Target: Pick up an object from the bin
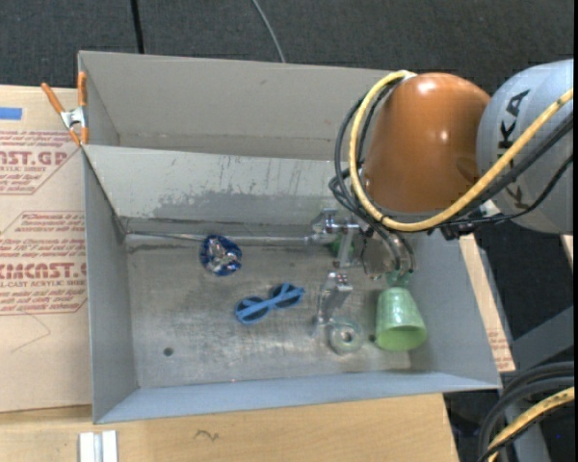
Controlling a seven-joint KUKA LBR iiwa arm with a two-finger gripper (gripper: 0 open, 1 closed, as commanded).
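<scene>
- Camera view looks down into a grey metal bin (106, 287) with a scratched floor and sloping walls.
- The big arm (535, 142) comes in from the right side of the view.
- A round orange cover (419, 142) sits on the arm, with yellow and black cables (361, 138) looped around it.
- Under the orange cover the shiny metal claw (333, 301) hangs low in the right part of the bin, near the floor.
- I cannot tell if the claw is open or closed, because its metal parts blend with the grey floor.
- Nothing can be seen held in the claw.
- A small grey ring (343, 338) lies on the floor just under the tip of the claw, toward the near wall. It is the thing closest to the claw, but I cannot tell if they touch.
- A light green cup (400, 319) lies on its side just to the right of the claw, with its wide mouth toward the near wall. It is just beside the small grey ring.
- A blue loopy thing (268, 303), bent a bit like a figure eight, lies flat on the floor to the left of the claw.
- A blue crumpled ball (220, 255) lies farther left and closer to the far wall, apart from the other things.
</scene>
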